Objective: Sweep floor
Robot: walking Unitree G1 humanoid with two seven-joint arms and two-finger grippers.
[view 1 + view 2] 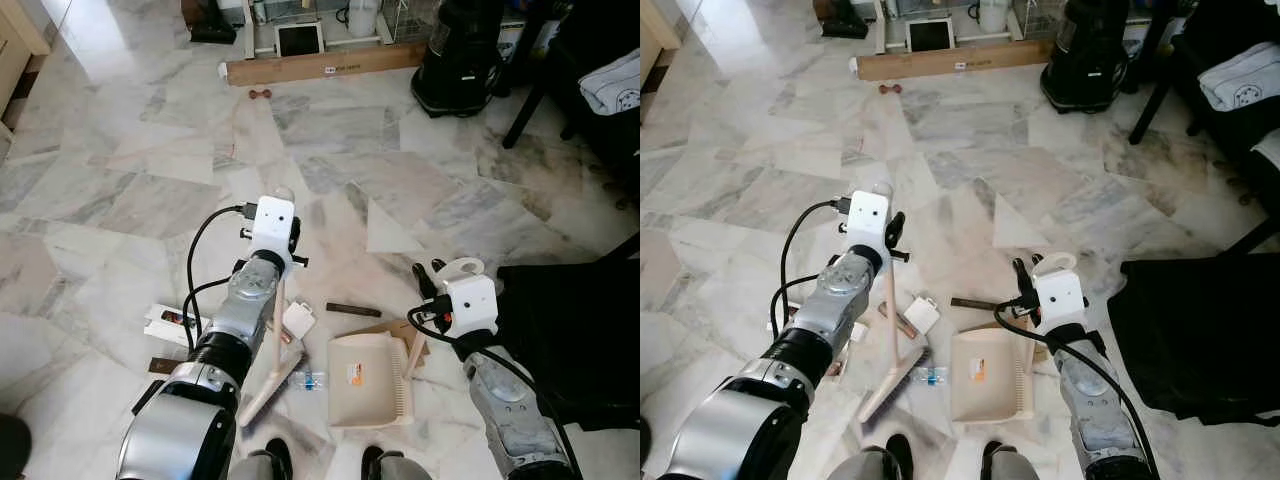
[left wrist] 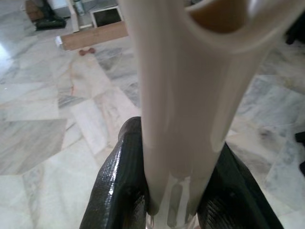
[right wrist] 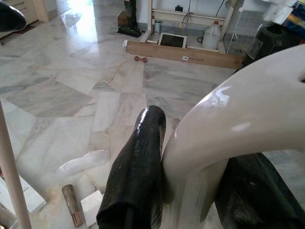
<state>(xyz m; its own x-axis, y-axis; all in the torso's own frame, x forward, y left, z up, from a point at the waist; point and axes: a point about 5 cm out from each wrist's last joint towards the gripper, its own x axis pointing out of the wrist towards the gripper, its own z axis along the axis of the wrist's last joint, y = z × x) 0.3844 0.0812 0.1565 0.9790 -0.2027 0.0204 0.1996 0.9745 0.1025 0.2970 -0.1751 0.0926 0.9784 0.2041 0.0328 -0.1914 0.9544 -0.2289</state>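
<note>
My left gripper (image 2: 176, 143) is shut on the cream broom handle (image 2: 181, 71), which stands nearly upright. The broom's brush head (image 1: 268, 385) rests on the marble floor by my feet. My right gripper (image 3: 200, 157) is shut on the looped handle (image 3: 248, 105) of the cream dustpan (image 1: 368, 380), which lies flat on the floor to the right of the brush. Litter lies around them: a small white box (image 1: 298, 320), a brown stick (image 1: 352, 309), a clear wrapper (image 1: 308, 380), a printed white carton (image 1: 168, 320) and a cardboard scrap (image 1: 388, 328).
A long cardboard box (image 1: 325, 65) lies across the far floor, with a small brown dumbbell-shaped thing (image 1: 260, 94) before it. A black appliance (image 1: 460, 60) and a dark furniture leg (image 1: 528, 105) stand at the far right. A black seat (image 1: 575, 340) is close on my right.
</note>
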